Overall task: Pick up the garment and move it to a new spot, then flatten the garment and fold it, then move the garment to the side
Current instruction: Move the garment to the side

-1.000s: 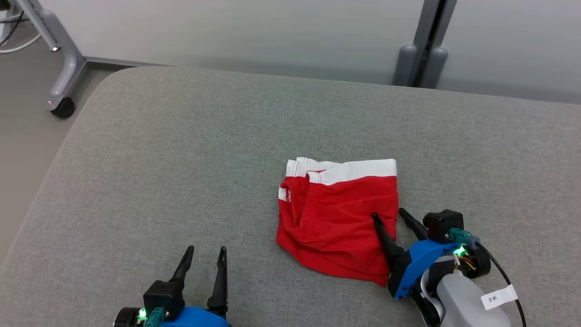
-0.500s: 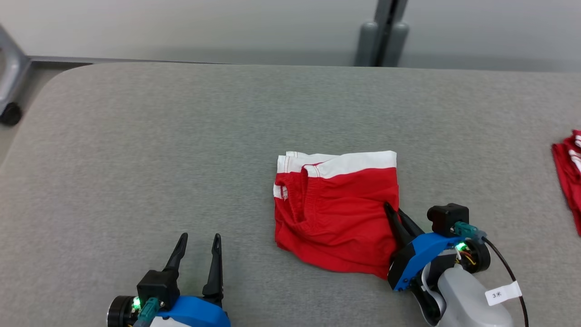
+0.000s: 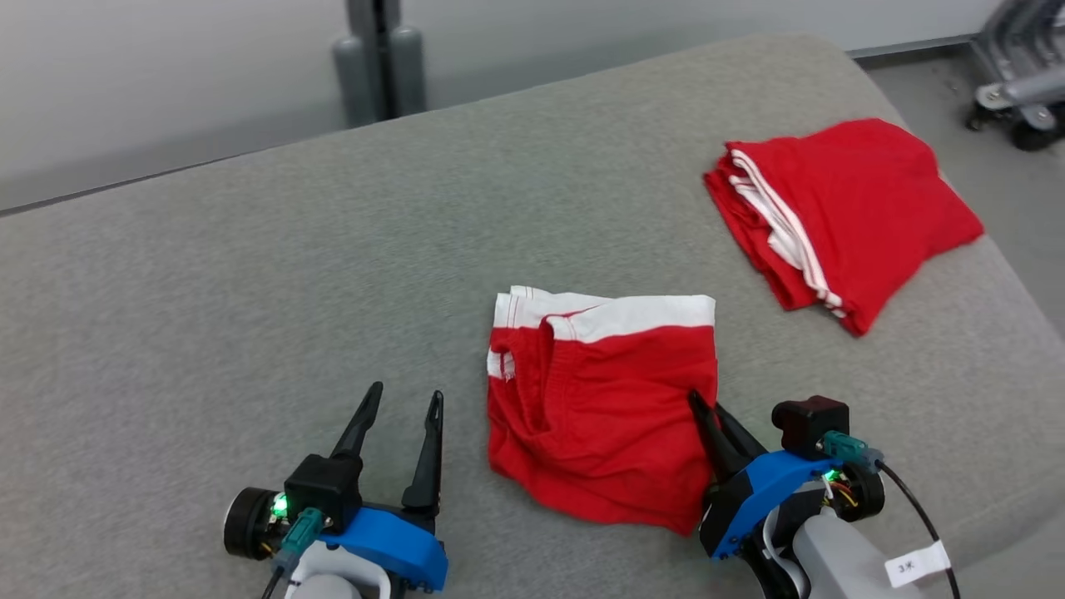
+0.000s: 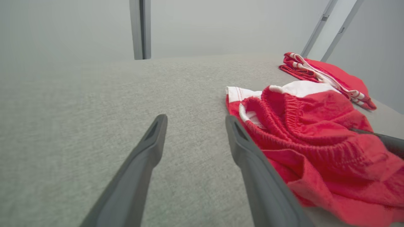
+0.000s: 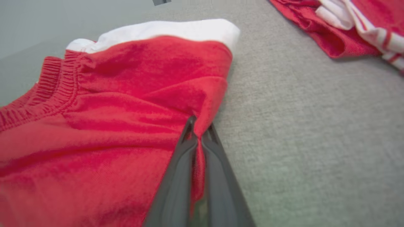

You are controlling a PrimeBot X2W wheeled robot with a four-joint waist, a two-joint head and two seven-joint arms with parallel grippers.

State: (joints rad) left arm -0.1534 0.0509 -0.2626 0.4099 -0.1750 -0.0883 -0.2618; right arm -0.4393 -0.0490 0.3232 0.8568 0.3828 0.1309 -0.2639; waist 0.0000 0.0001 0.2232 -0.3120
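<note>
Red shorts (image 3: pixel 599 416) near the padded table's (image 3: pixel 250 291) front edge have their right side pinched in the right gripper (image 3: pixel 704 402), the left gripper (image 3: pixel 406 391) standing wide apart.

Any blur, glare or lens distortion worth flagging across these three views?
Head view: soft even light, garment sharp, barely shadowed. Left wrist view: its jaws loom soft, stretched by the wide angle. Right wrist view: cloth nearest the lens smears at lower left; no glare.

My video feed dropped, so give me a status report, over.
Right gripper, jaws shut on the red shorts at their right edge. Left gripper open, beside the shorts. Another red garment lies far right, apart.
</note>
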